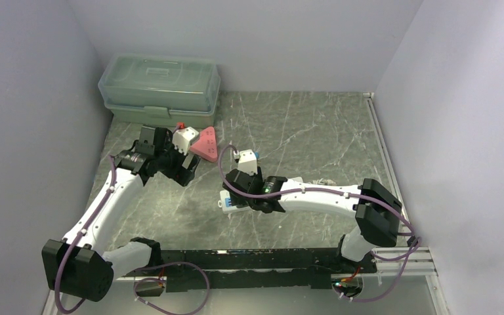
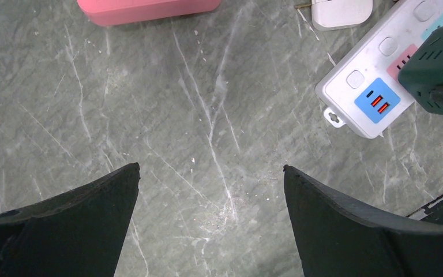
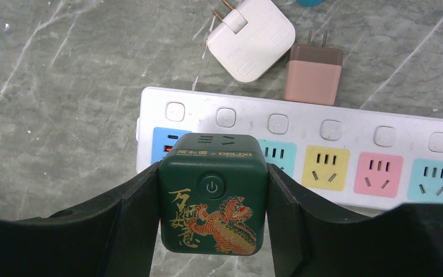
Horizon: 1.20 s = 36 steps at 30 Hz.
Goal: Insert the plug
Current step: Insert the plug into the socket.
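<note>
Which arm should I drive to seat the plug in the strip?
Right. The right gripper is shut on the green plug, directly over the power strip and its socket row. The left gripper is open, empty, and off to the side over bare table.

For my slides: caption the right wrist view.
Right gripper holds green plug at power strip; white charger and pink charger beyond.

In the lower middle of the right wrist view, the dark green cube-shaped plug [image 3: 213, 202] carries the only clear marks. There is a power sign on its round button [image 3: 211, 187] and a thin line of gold lettering above it, too small to read. Large gold brush-written Chinese characters sit at the face's lower left, beside a red-and-gold dragon. At upper centre, the white flat square charger [image 3: 251, 38] bears faint grey print — illegible.
</note>
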Motion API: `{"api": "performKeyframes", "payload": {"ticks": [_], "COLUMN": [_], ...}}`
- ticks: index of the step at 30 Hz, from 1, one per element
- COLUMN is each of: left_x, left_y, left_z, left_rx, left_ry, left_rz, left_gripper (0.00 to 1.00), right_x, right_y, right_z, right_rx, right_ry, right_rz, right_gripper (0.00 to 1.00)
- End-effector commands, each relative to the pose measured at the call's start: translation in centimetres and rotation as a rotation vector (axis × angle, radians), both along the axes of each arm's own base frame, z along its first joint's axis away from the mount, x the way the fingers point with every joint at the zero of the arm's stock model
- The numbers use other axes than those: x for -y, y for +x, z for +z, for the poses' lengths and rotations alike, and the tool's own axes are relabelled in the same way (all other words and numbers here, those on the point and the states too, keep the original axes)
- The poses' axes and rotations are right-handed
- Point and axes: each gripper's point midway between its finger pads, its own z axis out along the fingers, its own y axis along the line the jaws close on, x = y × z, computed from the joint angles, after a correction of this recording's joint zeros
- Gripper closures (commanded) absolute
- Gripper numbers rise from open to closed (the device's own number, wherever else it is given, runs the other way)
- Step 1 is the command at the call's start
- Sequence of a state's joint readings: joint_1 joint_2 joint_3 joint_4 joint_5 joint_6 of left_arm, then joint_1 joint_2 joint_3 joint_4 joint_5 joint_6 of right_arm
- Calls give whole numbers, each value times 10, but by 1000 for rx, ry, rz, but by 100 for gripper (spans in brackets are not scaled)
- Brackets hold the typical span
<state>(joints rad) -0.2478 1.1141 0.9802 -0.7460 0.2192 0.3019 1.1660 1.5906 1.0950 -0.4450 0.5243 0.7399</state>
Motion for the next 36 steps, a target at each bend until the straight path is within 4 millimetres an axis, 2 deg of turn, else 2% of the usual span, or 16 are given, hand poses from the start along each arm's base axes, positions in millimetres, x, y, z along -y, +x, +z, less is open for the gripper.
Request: {"api": "performKeyframes", "payload": {"ticks": [1,28,36], "left_x": [-1,-1,0], "left_y": [2,1,1], "left_z": [15,21,23], "left_rx": [50,60,62], "left_ry": [-4,-6,-9], "left_rz": [-8,-13,-16], "left_gripper": [0,0,0], "right_x": [-8,-6,-4], "right_y": [9,4,3], "right_z": [22,-4,-16], "right_rx": [50,0,-29], "right_ry": [57,28,-29], "right_rz": [-36,-35,-38], "right_gripper": [100,100,100]}}
